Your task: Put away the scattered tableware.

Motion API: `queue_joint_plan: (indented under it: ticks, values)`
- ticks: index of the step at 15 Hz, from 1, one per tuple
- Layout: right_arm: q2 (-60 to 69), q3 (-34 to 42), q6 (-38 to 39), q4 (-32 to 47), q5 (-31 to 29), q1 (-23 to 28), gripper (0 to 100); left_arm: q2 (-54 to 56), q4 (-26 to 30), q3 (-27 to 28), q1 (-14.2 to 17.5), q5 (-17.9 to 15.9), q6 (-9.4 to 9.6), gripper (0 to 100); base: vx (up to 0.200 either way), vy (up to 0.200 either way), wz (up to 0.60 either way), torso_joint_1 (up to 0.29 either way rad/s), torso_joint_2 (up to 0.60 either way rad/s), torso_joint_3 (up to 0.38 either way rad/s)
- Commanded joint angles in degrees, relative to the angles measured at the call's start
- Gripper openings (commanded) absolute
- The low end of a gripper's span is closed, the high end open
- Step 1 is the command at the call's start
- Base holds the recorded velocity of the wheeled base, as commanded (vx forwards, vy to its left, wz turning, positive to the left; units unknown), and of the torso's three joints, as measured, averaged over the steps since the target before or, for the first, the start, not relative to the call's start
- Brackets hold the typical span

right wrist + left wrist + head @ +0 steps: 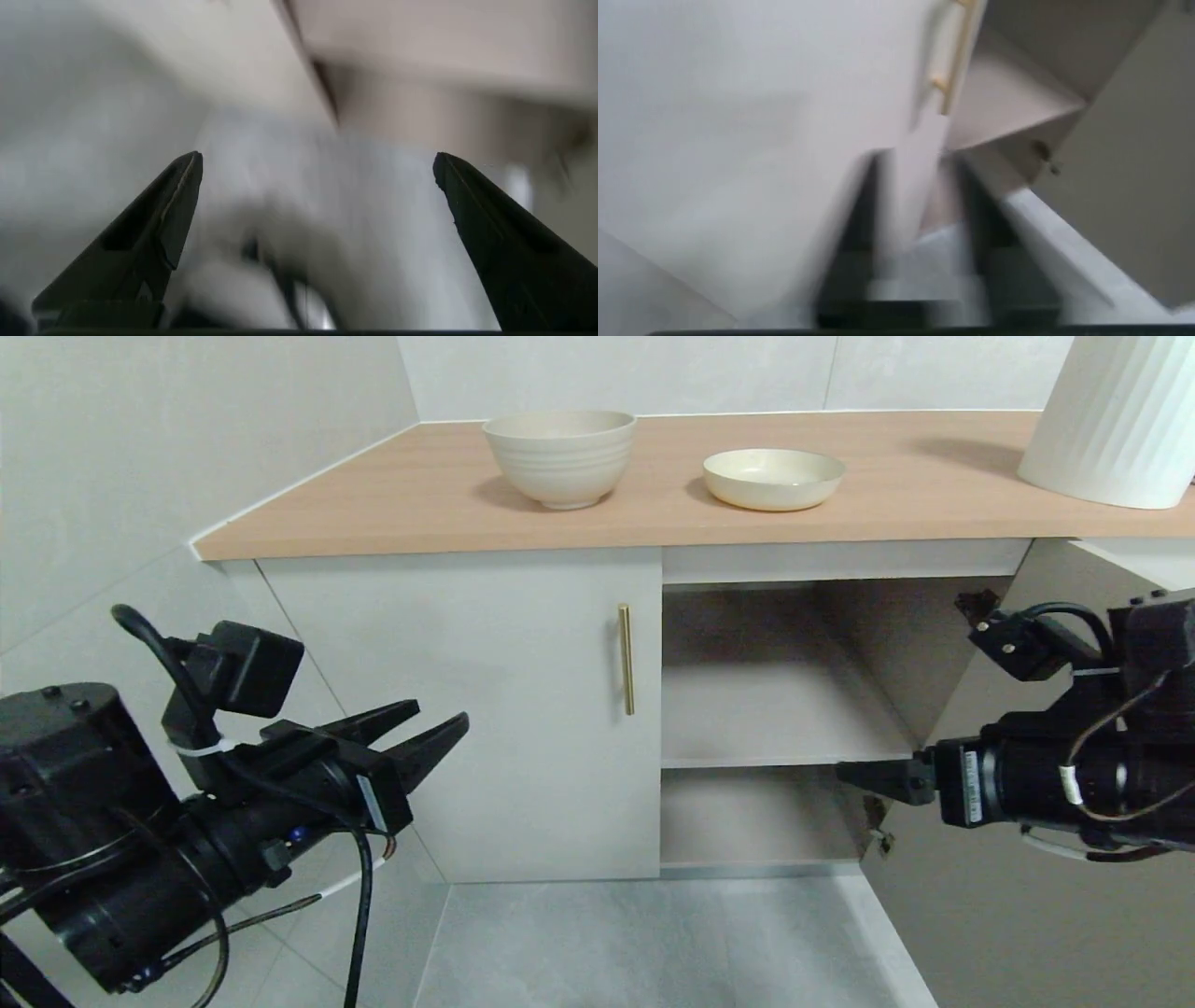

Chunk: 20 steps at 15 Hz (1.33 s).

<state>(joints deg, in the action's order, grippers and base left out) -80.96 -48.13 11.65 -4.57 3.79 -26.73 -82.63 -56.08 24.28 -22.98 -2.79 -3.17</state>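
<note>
On the wooden countertop (392, 504) stand a deep ribbed cream bowl (560, 457) and, to its right, a shallow cream bowl (773, 478). My left gripper (422, 730) hangs open and empty in front of the closed left cabinet door, well below the counter; in the left wrist view it (924, 280) points at the door beside the gold handle (951, 47). At the open right cabinet, my right gripper (854, 773) sits level with the shelf edge, and its fingers (159, 233) stand wide apart with nothing between them.
The right cabinet door (980, 896) is swung open, showing a bare shelf (766, 728) and a lower compartment (747, 821). The left door (467, 709) has a vertical gold handle (626, 658). A tall white ribbed container (1120, 420) stands at the counter's right end. Walls close in on the left.
</note>
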Motion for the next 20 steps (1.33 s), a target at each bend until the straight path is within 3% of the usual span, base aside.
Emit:
queue_joint_plan:
  ticks: [1, 4, 11, 14, 20]
  values:
    - [8.9, -6.8, -0.4, 8.3, -0.4, 0.0, 100, 1.9, 0.0, 0.4, 0.5, -0.1, -0.17, 100, 0.0, 0.0, 0.0, 0.0, 0.0, 0.0]
    - [11.3, -2.1, -0.1, 10.3, -7.2, 0.2, 100, 2.8, -0.4, 3.3, 1.9, 0.3, -1.66, 100, 0.0, 0.0, 0.0, 0.0, 0.0, 0.0]
    - [17.1, -2.1, -0.3, 10.4, -8.1, -3.7, 100, 4.4, 2.1, 3.7, 1.8, 0.6, -1.31, 100, 0.0, 0.0, 0.0, 0.0, 0.0, 0.0]
    - [17.3, -1.9, -0.3, 10.4, -7.9, -3.7, 100, 7.6, 9.1, 4.6, 1.7, -0.1, -1.4, 100, 0.2, 0.0, 0.0, -0.004, 0.0, -0.002]
    - [17.5, -1.1, -0.1, 10.1, -7.7, -3.6, 100, 7.2, 9.1, 4.7, 1.7, -0.2, -1.49, 100, 0.2, 0.0, 0.0, 0.002, 0.0, 0.003]
